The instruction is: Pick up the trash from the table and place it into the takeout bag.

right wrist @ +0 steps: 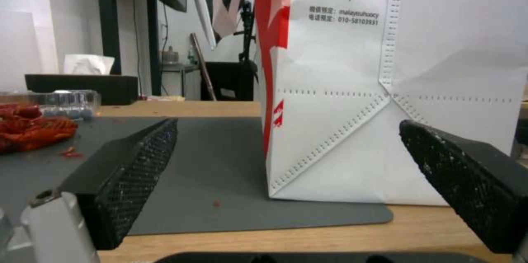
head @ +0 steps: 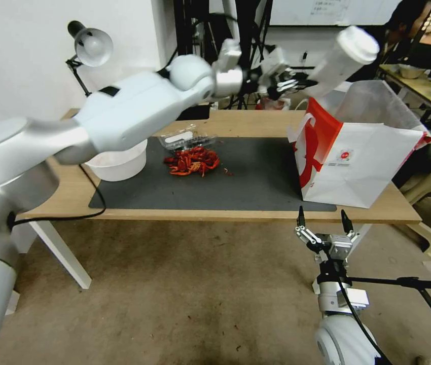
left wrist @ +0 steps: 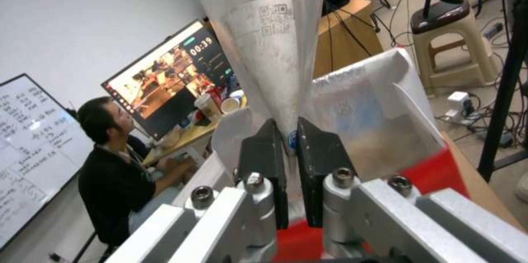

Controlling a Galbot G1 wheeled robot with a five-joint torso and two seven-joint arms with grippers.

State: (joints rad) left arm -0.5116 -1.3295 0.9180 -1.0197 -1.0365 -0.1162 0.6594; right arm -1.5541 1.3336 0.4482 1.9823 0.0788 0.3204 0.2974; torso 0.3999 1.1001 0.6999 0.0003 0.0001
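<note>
plastic cup (head: 338,60), clear with a white lid, hangs in the air above the open mouth of the takeout bag (head: 357,167); its long axis is tilted, the narrow base pinched in the left gripper (head: 287,81) and the lidded end pointing up and away to the robot's right; in the left wrist view the two dark fingers (left wrist: 264,164) are clenched on the cup's (left wrist: 275,48) base, with the bag's (left wrist: 379,127) white inside and red edge just beyond them; the bag stands upright on the right end of the dark grey mat (head: 246,177), its red side panel facing the middle of the table (head: 63,197); well apart to the left lie a heap of red crayfish shells (head: 191,161), a clear plastic tray (head: 185,138) touching its far side, and a white bowl (head: 119,163) partly hidden by the left arm; a few red crumbs sit on the mat near the heap; the right gripper (head: 324,219) waits low before the table's front edge, below the bag, its fingers spread wide and released; in the right wrist view the bag (right wrist: 396,90) fills the gap between those fingers (right wrist: 137,164), and a black tissue box (right wrist: 82,83) stands at the table's far side.
</note>
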